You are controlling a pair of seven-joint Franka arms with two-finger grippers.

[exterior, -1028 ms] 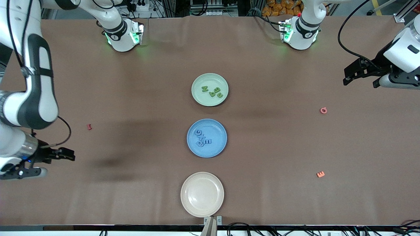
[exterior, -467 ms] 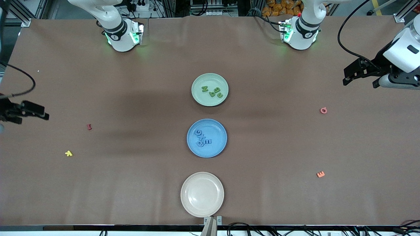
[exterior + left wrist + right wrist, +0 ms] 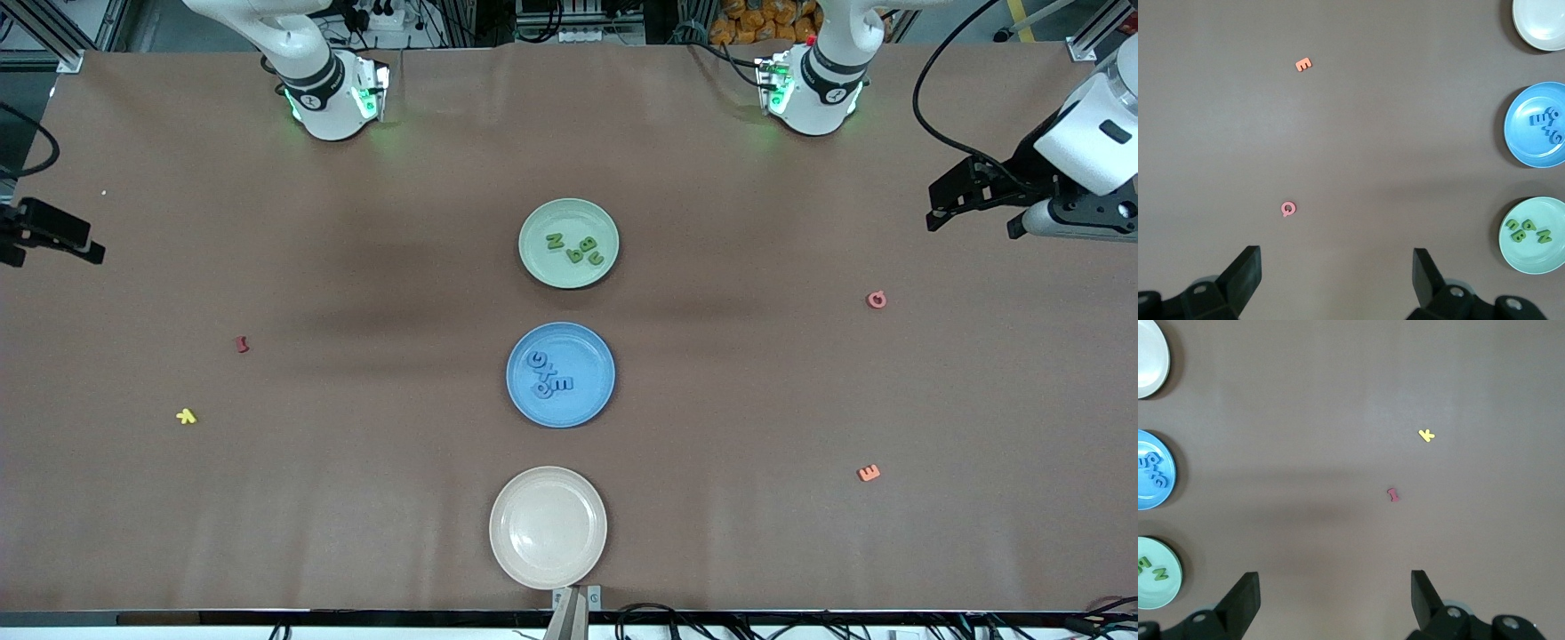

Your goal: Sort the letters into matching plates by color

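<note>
You have three round shallow plates in a row down the middle of the brown surface (image 3: 373, 498). The pale mint green plate (image 3: 539, 264) is the farthest from the front camera and holds the four small flat green foam letters (image 3: 580, 250), bunched together. Next comes the medium blue plate (image 3: 587, 398), nearer to the camera, with the four small flat blue foam letters (image 3: 548, 375) lying in a cluster in it. The beige plate (image 3: 548, 528) is nearest to the camera.

Your left pincer (image 3: 951, 200) hangs over the left arm's end of the surface with its fingers spread wide and nothing between them; the left wrist view shows both black fingers (image 3: 1245, 277) apart over bare brown cloth. Both filled plates lie well apart from it, toward the middle of the surface. Near it on the surface is a small pink foam letter (image 3: 877, 300), and a small orange foam letter E (image 3: 869, 473) lies nearer to the front camera.

Your right pincer (image 3: 53, 236) hangs at the right arm's end, just at the surface's edge, also spread wide and holding nothing. The plates are well apart from it too. Between it and the plates lie a small dark red foam letter (image 3: 242, 344) and, nearer to the camera, a small yellow foam letter (image 3: 186, 416).
</note>
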